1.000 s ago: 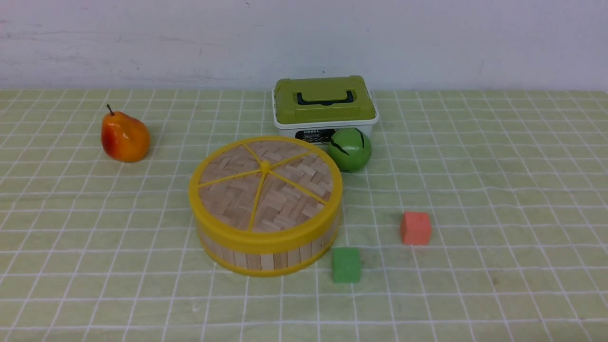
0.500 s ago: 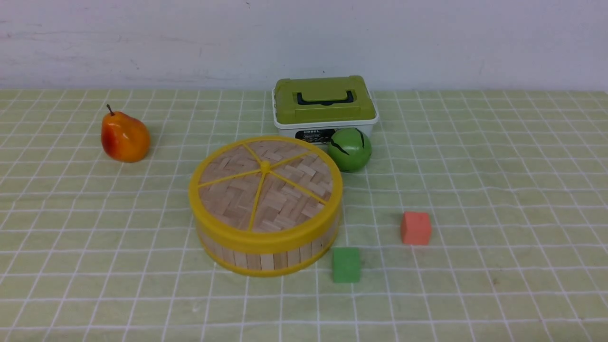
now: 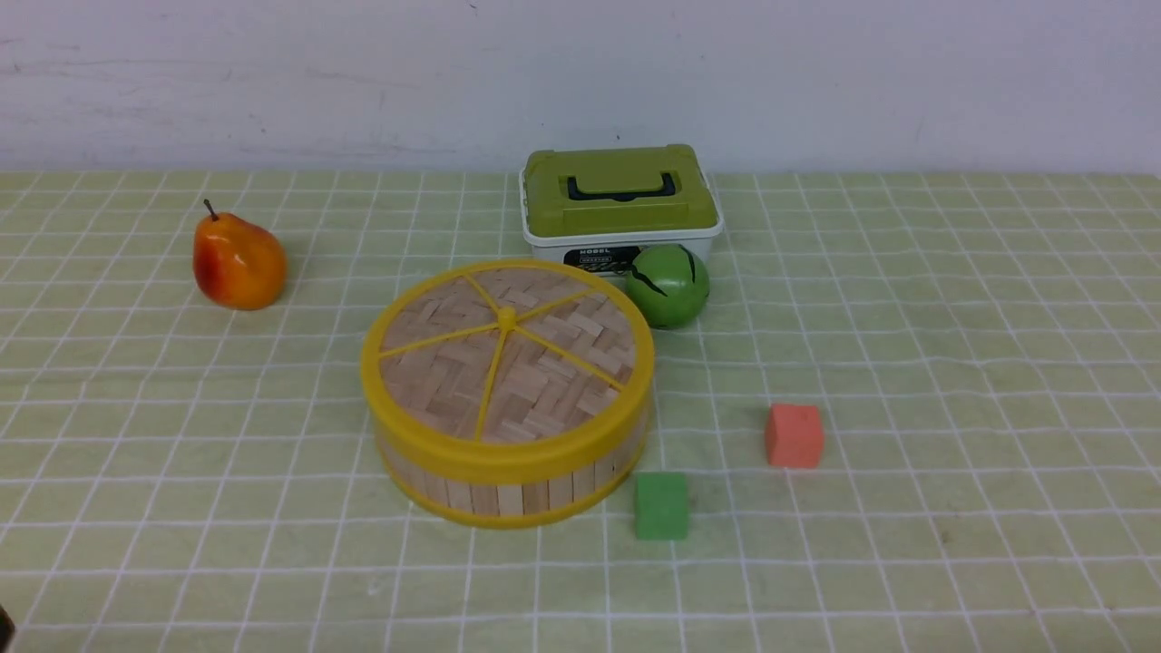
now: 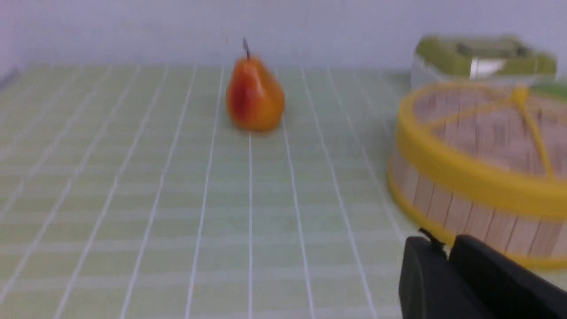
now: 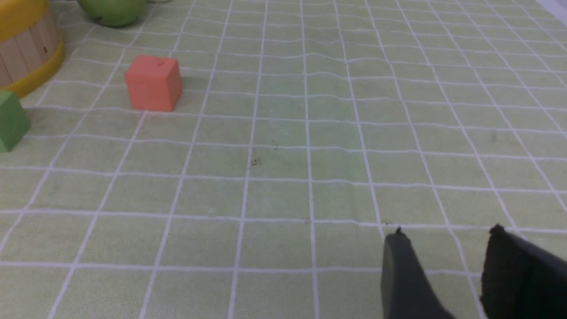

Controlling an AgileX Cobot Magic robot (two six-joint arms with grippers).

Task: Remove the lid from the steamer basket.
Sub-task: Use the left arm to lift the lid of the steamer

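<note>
The lid (image 3: 506,354), a woven wood disc with a yellow rim, spokes and centre knob, sits closed on the steamer basket (image 3: 508,494) in the middle of the table. Neither gripper shows in the front view. In the blurred left wrist view my left gripper (image 4: 447,243) hovers low beside the basket (image 4: 443,199), apart from it. Its fingers stand only a narrow slit apart with nothing between them, and the lid (image 4: 487,128) lies beyond. My right gripper (image 5: 447,232) is open and empty over bare cloth, far from the basket (image 5: 22,48).
A pear (image 3: 238,261) lies at the far left. A white box with a green lid (image 3: 619,201) and a green ball (image 3: 668,285) stand just behind the basket. A green cube (image 3: 660,505) sits by the basket's front right, an orange cube (image 3: 794,435) further right.
Nothing on the table has moved. A dark sliver has come into the front view's lower left corner.
</note>
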